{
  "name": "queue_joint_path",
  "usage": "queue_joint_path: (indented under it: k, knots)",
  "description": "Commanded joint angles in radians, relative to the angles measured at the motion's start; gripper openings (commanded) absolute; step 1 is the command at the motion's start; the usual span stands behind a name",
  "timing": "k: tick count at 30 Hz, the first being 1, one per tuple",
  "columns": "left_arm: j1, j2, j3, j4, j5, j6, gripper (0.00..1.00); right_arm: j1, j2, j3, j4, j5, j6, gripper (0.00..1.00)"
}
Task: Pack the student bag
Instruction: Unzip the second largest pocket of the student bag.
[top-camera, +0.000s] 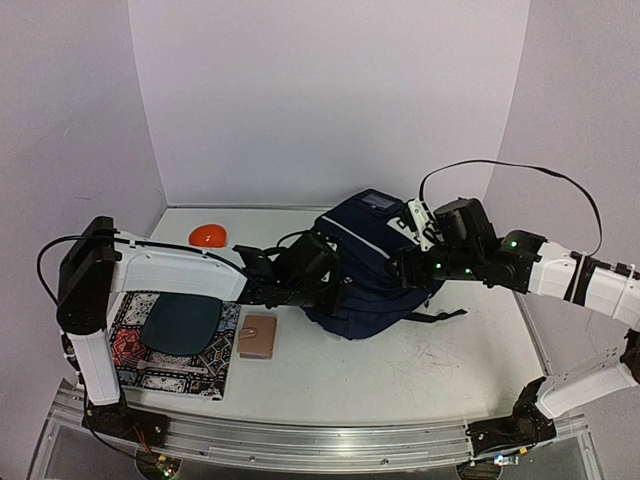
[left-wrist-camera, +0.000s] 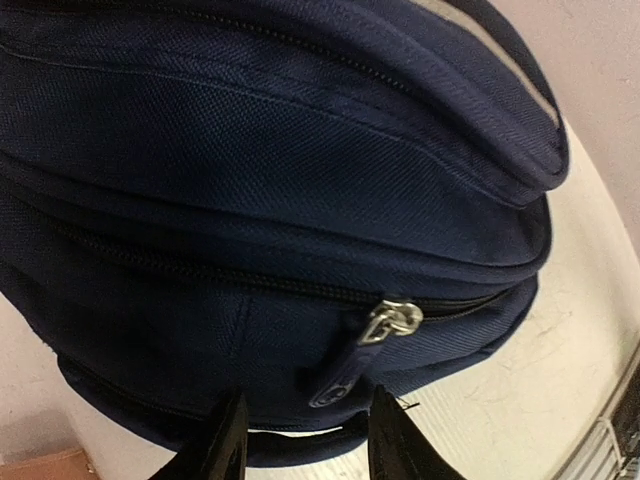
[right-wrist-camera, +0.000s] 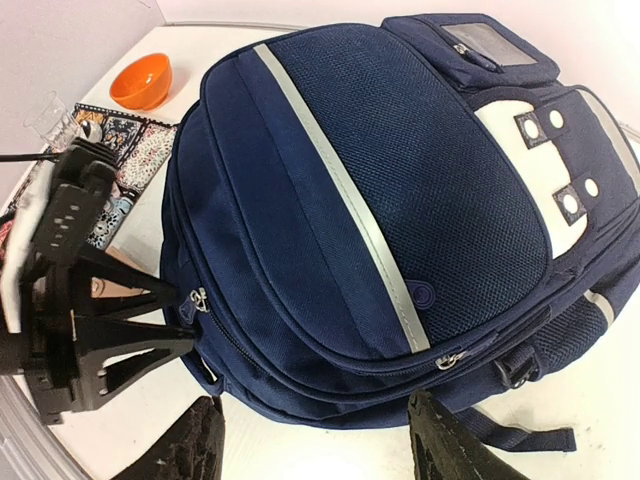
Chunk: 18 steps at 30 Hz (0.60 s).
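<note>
the student bag lies mid-worktop with its striped front panel up, between the two arms; the left hand sits at its left edge with fingers parted and nothing gripped, a metal zip pull just ahead of the tips. the right hand hangs over the bag's other side, spread wide and holding nothing; an orange bowl, a patterned mat and a brown pouch lie off to the left.
</note>
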Motion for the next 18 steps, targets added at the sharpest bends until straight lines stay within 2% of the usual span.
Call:
queue_joint_path:
  k: [1,6,8,10,13,18]
  knots:
    - [0.001,0.029,0.085,-0.022,-0.07,0.069,0.43,-0.003,0.011,0.053,-0.016,-0.013,-0.032,0.64]
    - [0.0,0.06,0.113,-0.024,-0.051,0.077,0.4,-0.003,0.053,0.084,-0.016,-0.043,-0.072,0.64]
    - [0.0,0.072,0.125,-0.024,-0.043,0.077,0.32,-0.003,0.079,0.102,-0.017,-0.052,-0.095,0.64]
    - [0.0,0.069,0.13,-0.024,-0.038,0.077,0.17,-0.003,0.112,0.123,-0.016,-0.057,-0.121,0.65]
    - [0.0,0.027,0.117,-0.025,-0.053,0.076,0.01,-0.005,0.161,0.159,-0.019,-0.075,-0.175,0.66]
    - [0.011,-0.063,0.076,-0.036,-0.088,0.065,0.0,-0.006,0.236,0.216,-0.029,-0.158,-0.269,0.67]
